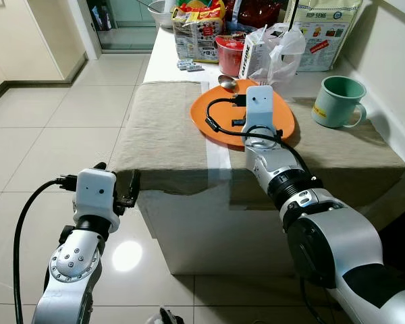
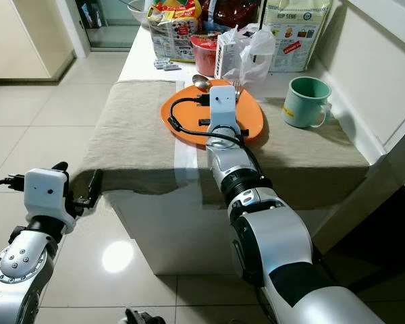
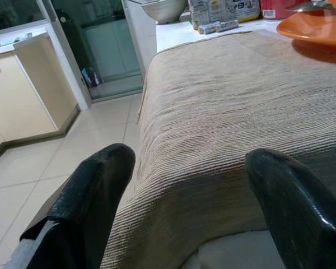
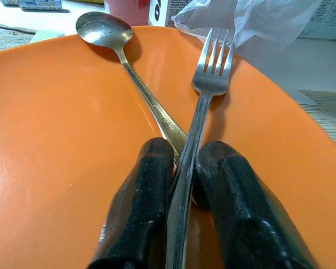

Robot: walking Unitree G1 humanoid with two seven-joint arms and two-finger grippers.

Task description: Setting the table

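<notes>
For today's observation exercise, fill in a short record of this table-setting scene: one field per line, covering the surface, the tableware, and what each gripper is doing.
surface: table under a beige cloth
plate: orange plate on the cloth
cutlery: fork and spoon lie crossed on the plate
mug: green mug on the cloth, to the robot's right of the plate
right gripper: over the plate, fingers closed on the fork handle
left gripper: open, at the near left edge of the cloth, holding nothing
background: food packets and a plastic bag at the far end
</notes>
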